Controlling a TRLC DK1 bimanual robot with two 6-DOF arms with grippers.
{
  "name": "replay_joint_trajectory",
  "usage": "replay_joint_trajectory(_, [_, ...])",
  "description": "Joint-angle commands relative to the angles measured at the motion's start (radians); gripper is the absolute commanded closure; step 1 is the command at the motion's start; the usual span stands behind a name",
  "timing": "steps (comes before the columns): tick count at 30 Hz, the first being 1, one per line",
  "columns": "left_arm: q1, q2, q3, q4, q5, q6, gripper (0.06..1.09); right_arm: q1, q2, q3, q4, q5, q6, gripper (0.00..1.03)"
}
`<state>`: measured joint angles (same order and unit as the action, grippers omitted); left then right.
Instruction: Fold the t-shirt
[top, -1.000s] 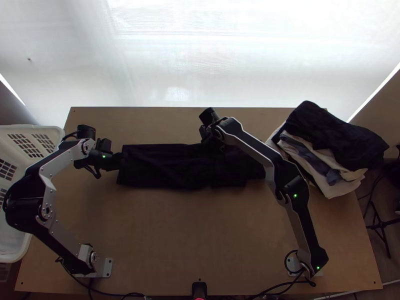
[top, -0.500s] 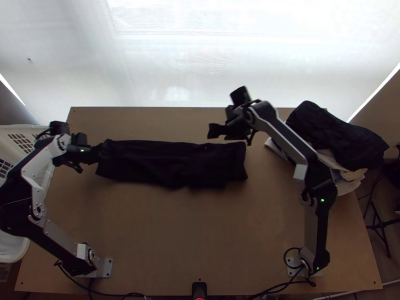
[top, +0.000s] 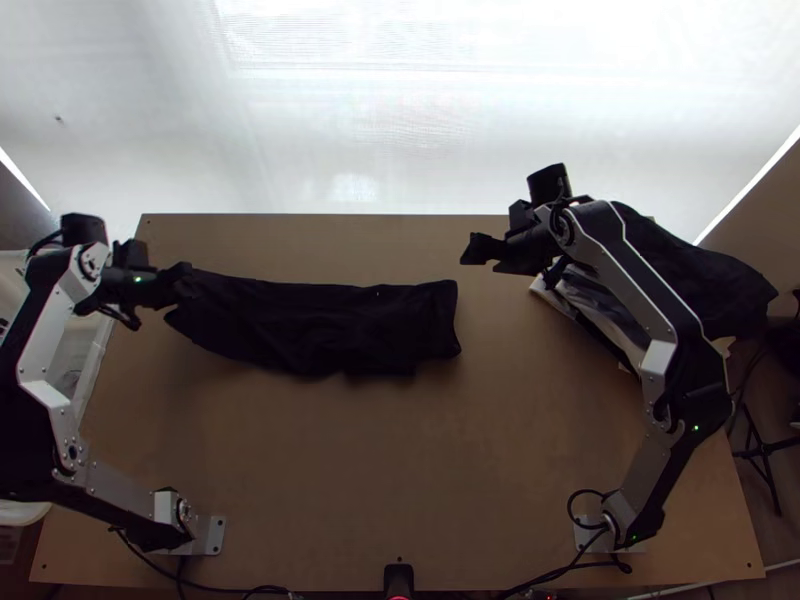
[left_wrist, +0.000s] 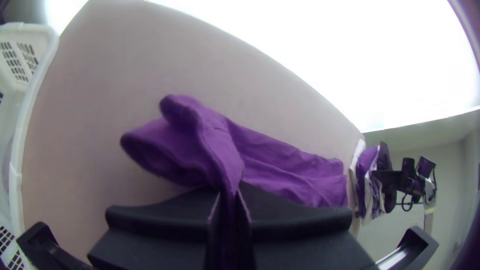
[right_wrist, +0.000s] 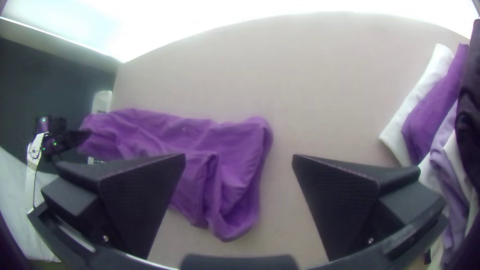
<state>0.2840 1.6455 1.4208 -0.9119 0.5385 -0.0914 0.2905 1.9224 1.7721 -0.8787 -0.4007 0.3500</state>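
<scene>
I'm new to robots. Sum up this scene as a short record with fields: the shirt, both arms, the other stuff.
T-shirt: long narrow strip on the table, number of folds unclear
Left end effector: closed on one end of the t-shirt
Right end effector: open, holding nothing, beyond the t-shirt's other end
Clothes pile: on the table, right side
White basket: at the table's left edge

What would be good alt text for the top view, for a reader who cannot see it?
The left gripper holds one end of a dark t-shirt, which lies as a long strip across a wooden table; the right gripper hangs apart from it, near a pile of clothes.
</scene>
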Motion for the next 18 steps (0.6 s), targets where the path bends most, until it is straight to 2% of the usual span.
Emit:
replay_joint_trajectory(1, [-0.266,-0.075,0.106,-0.051,0.002,-0.146,1.05,-0.033,-0.045,-0.053,0.009,0.0,-0.002,0.04])
replay_joint_trajectory(7, [-0.556,-0.001,0.242,-0.022,0.002,-0.303,1.05,-0.056,-0.083,-0.131,0.035,0.0,-0.002,0.04])
replay_joint_trajectory(18, [-0.743,0.191,0.236,0.085,-0.029,-0.357,1.05,-0.122,-0.206,-0.209,0.04,0.0,-0.011,0.04])
